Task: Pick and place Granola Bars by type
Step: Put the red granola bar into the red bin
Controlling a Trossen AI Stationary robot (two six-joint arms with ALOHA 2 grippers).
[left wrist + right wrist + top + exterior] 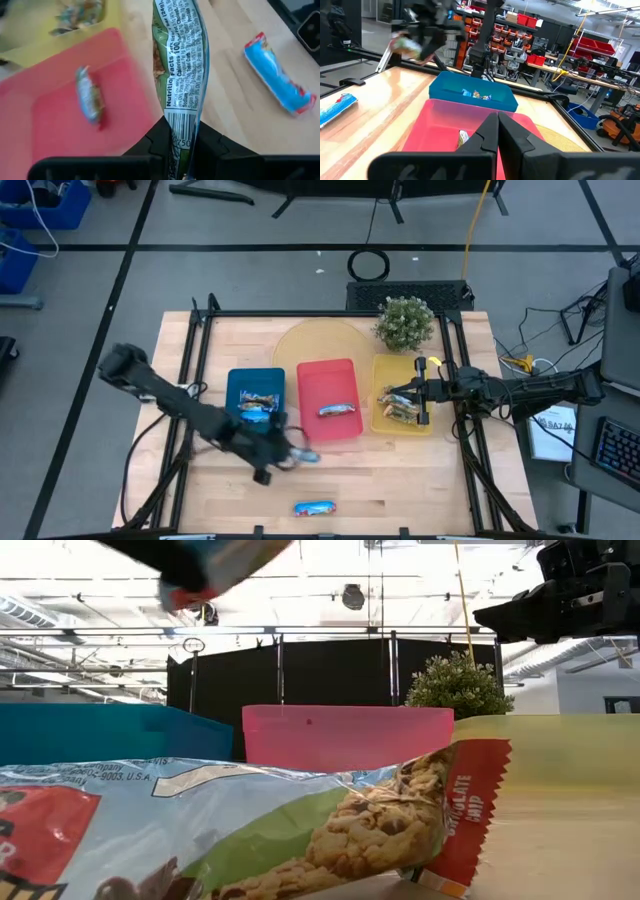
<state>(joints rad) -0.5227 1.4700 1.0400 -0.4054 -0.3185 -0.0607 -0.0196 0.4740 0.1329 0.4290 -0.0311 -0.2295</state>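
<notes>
My left gripper (288, 452) hangs over the table in front of the blue tray (255, 378) and the red tray (328, 370), shut on a granola bar (180, 60) in a green and white wrapper. Another bar in a blue wrapper (314, 507) lies flat on the table near its front edge. The blue tray holds bars (256, 406). One bar (338, 410) lies in the red tray, and more bars (398, 408) lie in the yellow tray (385, 370). My right gripper (498, 125) waits shut above the yellow tray. My left gripper pinches the bar's barcode end (181, 137) between its two fingers (212, 145). The fingers slant down from the table's left side and lie along the bar. The bar sticks out ahead of the fingertips, lifted clear of the table.
A small potted plant (405, 322) stands behind the yellow tray. A black frame (200, 350) runs along the table's sides and back. Bare wood shows in front of the trays, around the lying bar.
</notes>
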